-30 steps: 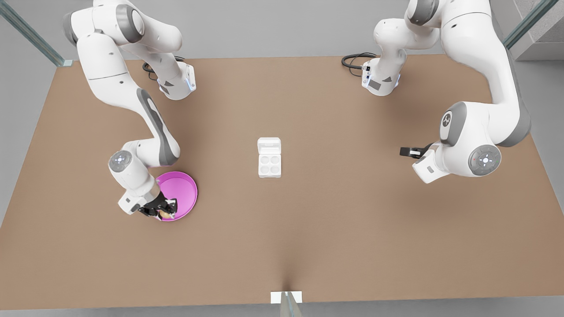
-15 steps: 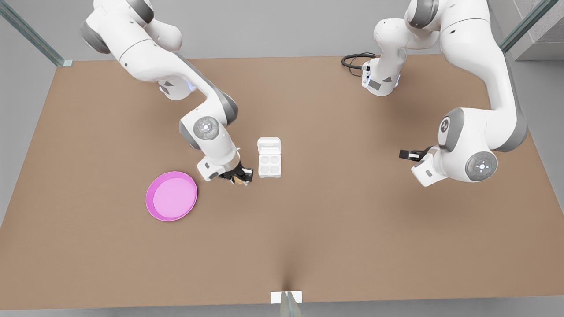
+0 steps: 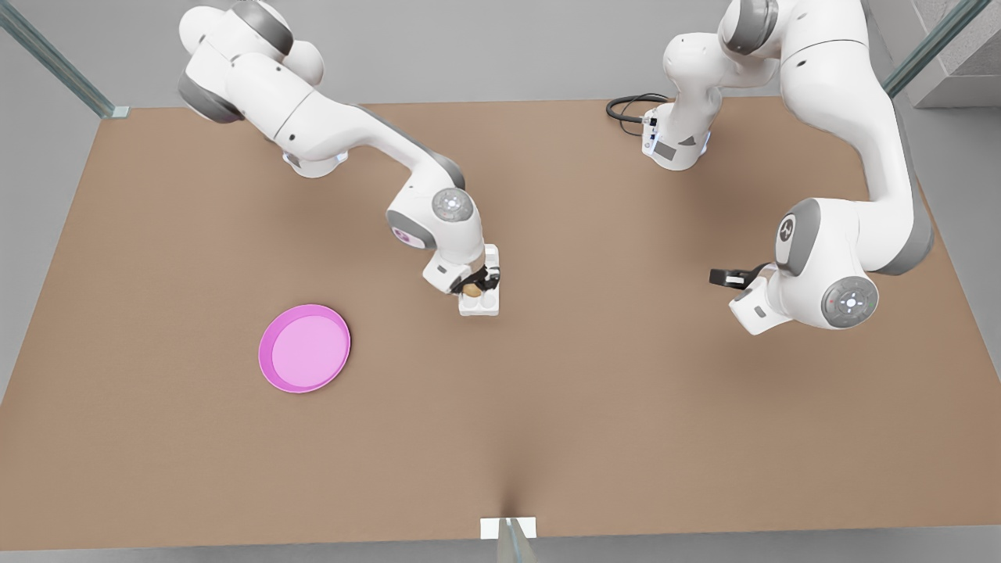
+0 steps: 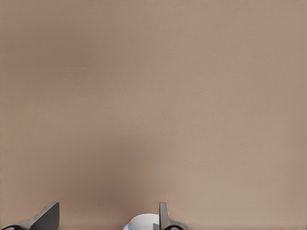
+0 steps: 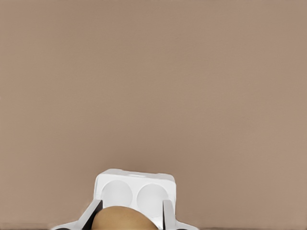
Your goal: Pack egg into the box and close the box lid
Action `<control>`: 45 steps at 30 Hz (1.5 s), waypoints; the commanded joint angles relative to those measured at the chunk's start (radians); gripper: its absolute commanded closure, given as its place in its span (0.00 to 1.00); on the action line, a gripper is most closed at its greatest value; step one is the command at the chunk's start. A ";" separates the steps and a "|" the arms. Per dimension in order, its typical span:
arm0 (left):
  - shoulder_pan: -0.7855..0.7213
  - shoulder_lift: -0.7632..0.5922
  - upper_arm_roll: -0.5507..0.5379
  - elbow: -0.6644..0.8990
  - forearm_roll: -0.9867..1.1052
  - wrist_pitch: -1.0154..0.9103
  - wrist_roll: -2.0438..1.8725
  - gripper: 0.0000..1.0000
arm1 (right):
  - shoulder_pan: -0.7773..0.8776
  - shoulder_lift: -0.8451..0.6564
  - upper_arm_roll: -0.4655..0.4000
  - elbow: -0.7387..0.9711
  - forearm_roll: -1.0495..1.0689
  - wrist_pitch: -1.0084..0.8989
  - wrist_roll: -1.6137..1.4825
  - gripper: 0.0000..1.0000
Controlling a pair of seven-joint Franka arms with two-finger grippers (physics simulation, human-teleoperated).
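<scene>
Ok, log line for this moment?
phase: placing | right gripper: shut on egg, over box | box lid: open | left gripper: open, waiting

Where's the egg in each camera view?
Front view: egg in the right pincer, over the box, mid-table.
Right wrist view: egg between the fingers, before the box's cups.
Left wrist view: brown table past the left pincer.
Shared landmark: the white box.
</scene>
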 commanded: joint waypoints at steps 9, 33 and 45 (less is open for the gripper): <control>0.000 0.006 0.002 0.000 0.002 0.002 0.003 0.00 | 0.020 0.052 0.000 -0.030 -0.101 -0.010 0.007 0.41; -0.522 0.084 -0.506 0.118 -0.170 0.206 -0.972 0.79 | -0.152 -0.276 -0.588 0.558 0.462 -0.870 -0.854 0.00; -0.565 0.408 -0.489 0.118 0.099 0.502 -0.962 0.79 | -0.138 -0.377 -0.658 0.374 0.530 -0.632 -0.900 0.00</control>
